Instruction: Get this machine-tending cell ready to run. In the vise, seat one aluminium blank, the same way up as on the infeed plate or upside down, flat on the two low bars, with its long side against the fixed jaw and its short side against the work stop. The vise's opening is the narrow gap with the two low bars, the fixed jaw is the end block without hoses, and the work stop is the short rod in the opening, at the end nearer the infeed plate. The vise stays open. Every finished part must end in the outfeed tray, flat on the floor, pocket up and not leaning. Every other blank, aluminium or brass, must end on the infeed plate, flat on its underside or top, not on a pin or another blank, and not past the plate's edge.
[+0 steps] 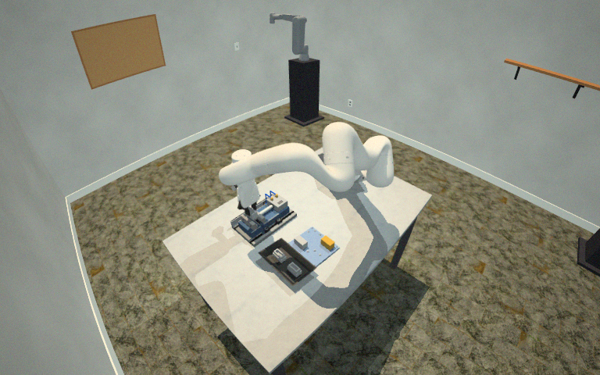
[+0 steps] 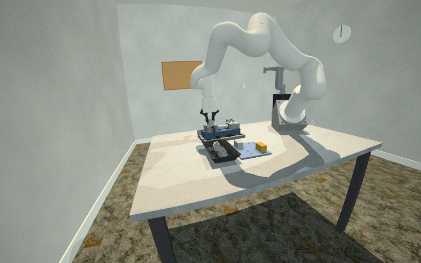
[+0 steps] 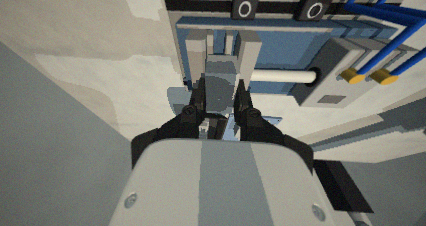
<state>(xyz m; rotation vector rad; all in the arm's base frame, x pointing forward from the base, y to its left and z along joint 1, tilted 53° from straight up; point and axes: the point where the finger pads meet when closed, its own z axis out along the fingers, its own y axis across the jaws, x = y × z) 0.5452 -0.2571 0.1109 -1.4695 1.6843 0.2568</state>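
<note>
My gripper (image 3: 220, 88) is shut on a grey aluminium blank (image 3: 220, 81) and holds it over the opening of the blue vise (image 1: 263, 216). In the side view the gripper (image 2: 210, 119) stands upright with the blank (image 2: 210, 123) at about the height of the vise's top (image 2: 221, 131). I cannot tell whether the blank touches the low bars, which it hides. The jaw block with blue hoses (image 3: 340, 73) is to the right in the wrist view. A second aluminium blank (image 1: 300, 241) and a brass blank (image 1: 326, 241) lie on the light blue infeed plate (image 1: 314, 246).
The dark outfeed tray (image 1: 287, 261) lies between the vise and the table's front and holds two grey finished parts (image 1: 279, 254) (image 1: 294, 268). The arm's base (image 2: 289, 119) stands at the table's back right. A white rod (image 3: 282, 76) runs along the vise.
</note>
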